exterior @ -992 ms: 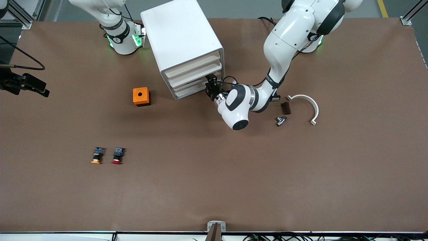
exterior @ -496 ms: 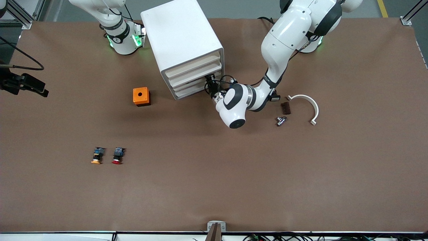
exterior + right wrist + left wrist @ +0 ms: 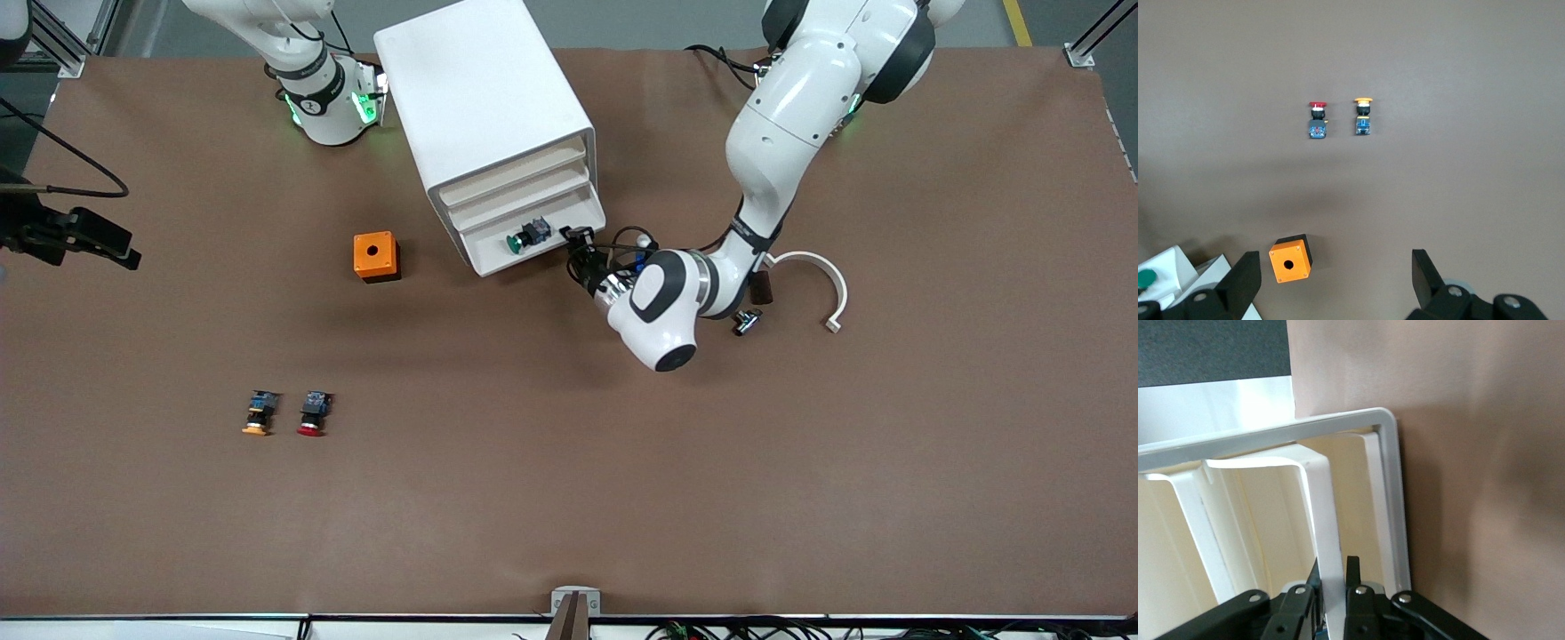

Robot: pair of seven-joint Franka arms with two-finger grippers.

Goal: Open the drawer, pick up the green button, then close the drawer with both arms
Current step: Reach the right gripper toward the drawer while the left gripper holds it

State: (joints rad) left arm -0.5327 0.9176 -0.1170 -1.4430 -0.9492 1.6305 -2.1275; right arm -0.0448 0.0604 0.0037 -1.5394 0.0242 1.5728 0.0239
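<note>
While the left gripper (image 3: pixel 580 252) pinches the open drawer's (image 3: pixel 569 216) front, the button (image 3: pixel 526 236) lies inside; the right gripper (image 3: pixel 1335 280) waits, jaws spread, over the worktop (image 3: pixel 622 480).

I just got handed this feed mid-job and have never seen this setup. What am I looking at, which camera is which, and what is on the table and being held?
Two white robot arms share a brown table. The big picture looks down from across it; the two smaller ones come from cameras on each arm's wrist. The left end effector is shut on the front of the cabinet's lowest drawer, which stands open with the green button inside. The right end effector hangs open, waiting above the orange box. Nearer the camera lie an orange-capped button and a red-capped button.
</note>
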